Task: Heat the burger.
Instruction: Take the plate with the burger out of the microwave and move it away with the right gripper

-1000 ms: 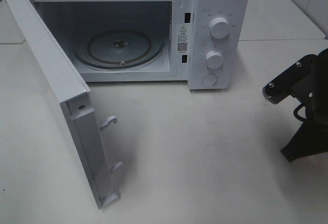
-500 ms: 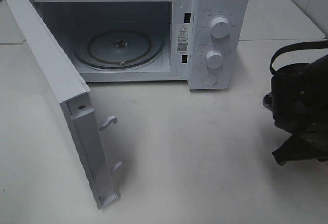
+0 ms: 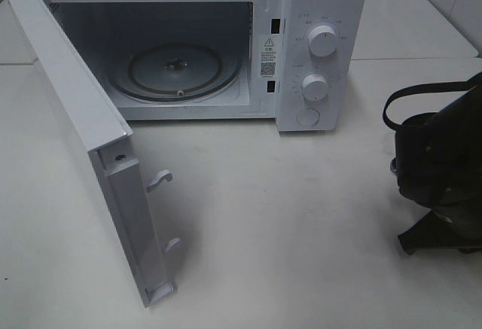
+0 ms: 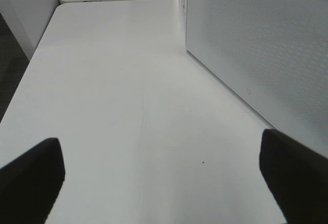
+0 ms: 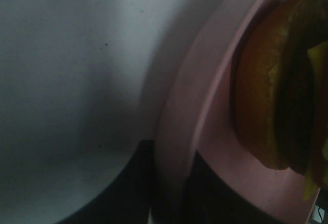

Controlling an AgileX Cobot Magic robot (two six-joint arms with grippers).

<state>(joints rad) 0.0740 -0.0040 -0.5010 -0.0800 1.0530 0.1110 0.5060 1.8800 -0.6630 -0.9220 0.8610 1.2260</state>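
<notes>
Burger (image 5: 277, 96) on a pink plate (image 5: 205, 111), plate rim pinched in the right tool (image 5: 171, 183).
Microwave (image 3: 226, 43) stands at the far side of the white bench (image 3: 301, 216), its door (image 3: 83, 141) swung wide toward the near left, glass turntable (image 3: 177, 69) bare inside, two knobs (image 3: 322, 41) on its right panel. The right arm (image 3: 440, 171) sits at the right edge of the bench, well apart from the microwave; its narrow-set fingers (image 5: 138, 183) clamp the plate's edge, the burger lying just inside the rim. The left tool (image 4: 159, 178) hangs over bare bench beside the microwave's perforated wall, fingers (image 4: 31, 178) spread wide, holding nothing.
</notes>
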